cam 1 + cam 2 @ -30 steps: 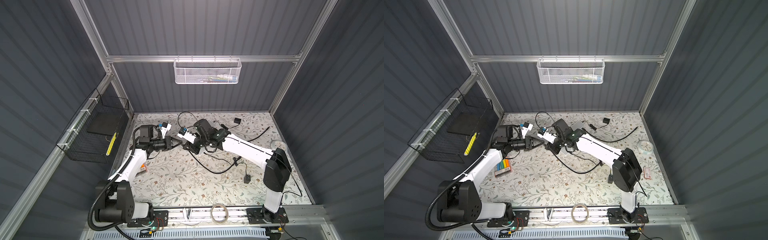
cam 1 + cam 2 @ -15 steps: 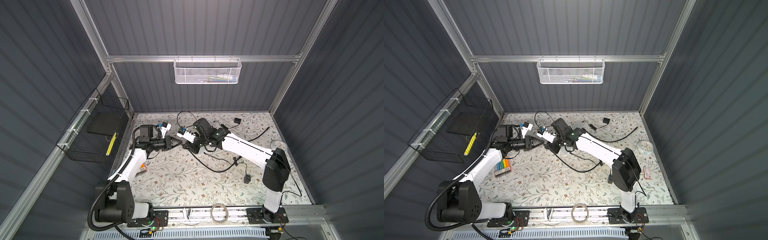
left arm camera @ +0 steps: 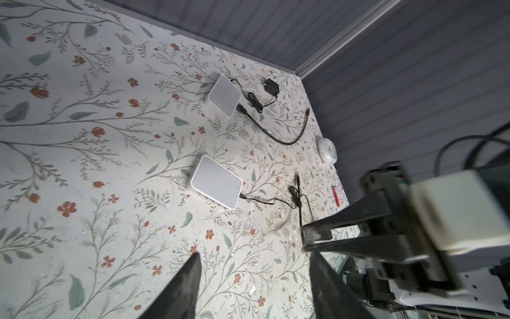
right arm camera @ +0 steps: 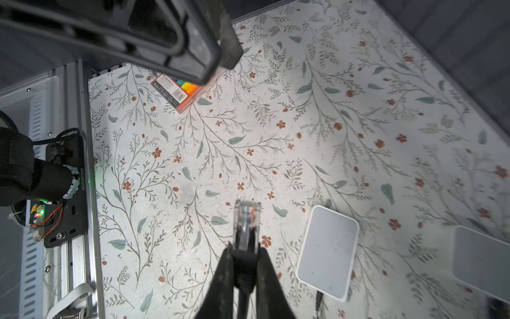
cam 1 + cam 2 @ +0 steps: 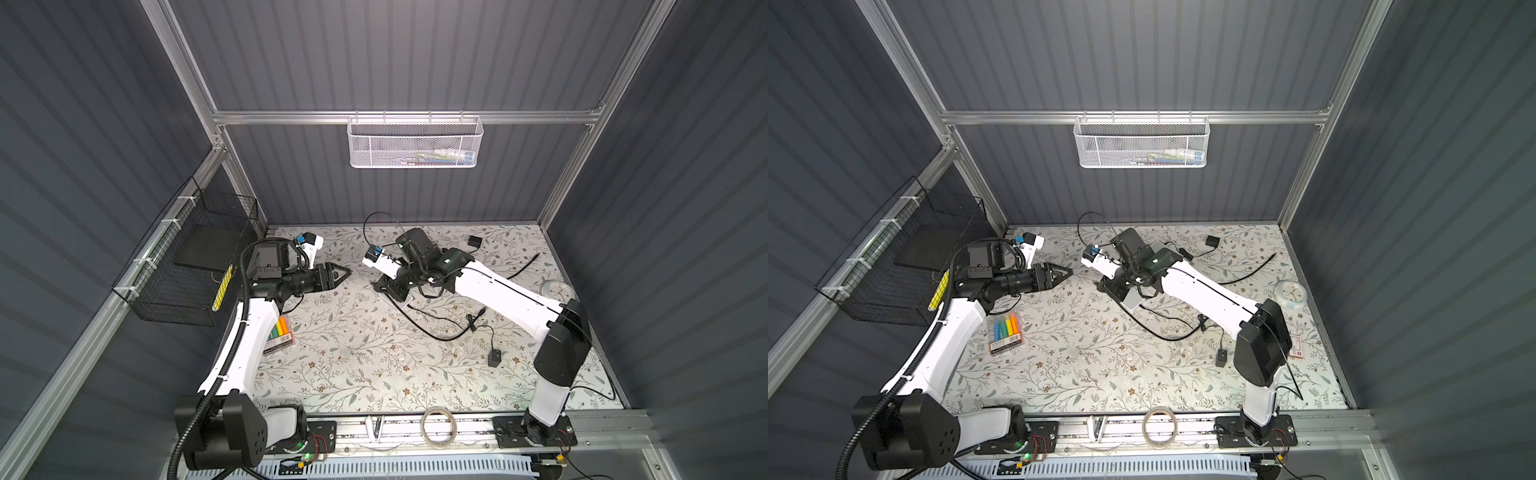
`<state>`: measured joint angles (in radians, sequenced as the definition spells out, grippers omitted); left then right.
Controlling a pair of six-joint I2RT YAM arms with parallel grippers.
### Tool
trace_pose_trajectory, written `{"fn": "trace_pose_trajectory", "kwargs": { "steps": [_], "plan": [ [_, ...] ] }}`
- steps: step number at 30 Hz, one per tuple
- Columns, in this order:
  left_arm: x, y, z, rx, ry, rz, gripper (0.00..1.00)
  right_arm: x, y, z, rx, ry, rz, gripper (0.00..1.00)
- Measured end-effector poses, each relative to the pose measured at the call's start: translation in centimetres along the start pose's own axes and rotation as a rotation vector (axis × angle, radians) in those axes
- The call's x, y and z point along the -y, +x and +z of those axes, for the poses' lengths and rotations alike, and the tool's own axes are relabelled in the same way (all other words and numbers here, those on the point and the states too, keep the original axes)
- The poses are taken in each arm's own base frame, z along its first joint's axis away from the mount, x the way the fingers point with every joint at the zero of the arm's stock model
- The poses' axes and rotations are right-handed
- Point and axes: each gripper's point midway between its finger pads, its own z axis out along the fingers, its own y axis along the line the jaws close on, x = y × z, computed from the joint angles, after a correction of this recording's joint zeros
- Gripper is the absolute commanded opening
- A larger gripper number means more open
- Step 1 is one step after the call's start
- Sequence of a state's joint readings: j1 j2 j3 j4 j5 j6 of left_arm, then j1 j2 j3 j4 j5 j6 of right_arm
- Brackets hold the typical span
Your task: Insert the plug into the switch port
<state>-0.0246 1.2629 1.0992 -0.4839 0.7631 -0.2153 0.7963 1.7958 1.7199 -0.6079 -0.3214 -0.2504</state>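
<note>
Right wrist view, right gripper (image 4: 244,250) pinching the clear plug (image 4: 246,221) by its black boot (tip poking past the jaws), over the floral mat (image 4: 331,110) toward its far side, white switch (image 4: 328,251) just beside, left gripper (image 3: 254,262) at left, jaws apart, empty.

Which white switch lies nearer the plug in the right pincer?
The nearer switch, right beside the plug in the right pincer; the farther switch sits beyond it.

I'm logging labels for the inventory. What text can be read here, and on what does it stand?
"J026020709S", last characters unsure: strip on the black motor.
Marker pack: print blurred, unreadable.
Red-and-white card: too small.
Clock: numerals too small.
</note>
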Motion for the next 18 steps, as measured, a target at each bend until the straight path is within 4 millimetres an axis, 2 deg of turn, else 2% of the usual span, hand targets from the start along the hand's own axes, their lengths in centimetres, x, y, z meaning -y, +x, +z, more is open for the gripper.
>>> {"fn": "trace_pose_trajectory", "kwargs": {
  "steps": [5,9,12,15,18],
  "plan": [
    [-0.3,1.0,0.9,-0.052,0.005,0.016,0.62,1.8,-4.0,-6.5,0.085,0.144,-0.047,0.0],
    [2.0,2.4,2.6,-0.14,0.021,0.14,0.64,2.9,-5.1,-10.4,0.109,0.249,-0.088,0.0],
    [3.0,3.6,4.2,-0.208,0.005,0.248,0.67,4.1,-4.3,-11.7,0.077,0.312,-0.098,0.0],
    [1.5,5.1,6.0,-0.285,-0.069,0.306,0.7,5.4,-2.4,-11.9,0.031,0.351,-0.087,0.0],
    [-0.8,7.0,8.3,-0.393,-0.165,0.36,0.75,6.1,0.9,-11.3,-0.024,0.355,-0.057,0.0]
  ]
}}
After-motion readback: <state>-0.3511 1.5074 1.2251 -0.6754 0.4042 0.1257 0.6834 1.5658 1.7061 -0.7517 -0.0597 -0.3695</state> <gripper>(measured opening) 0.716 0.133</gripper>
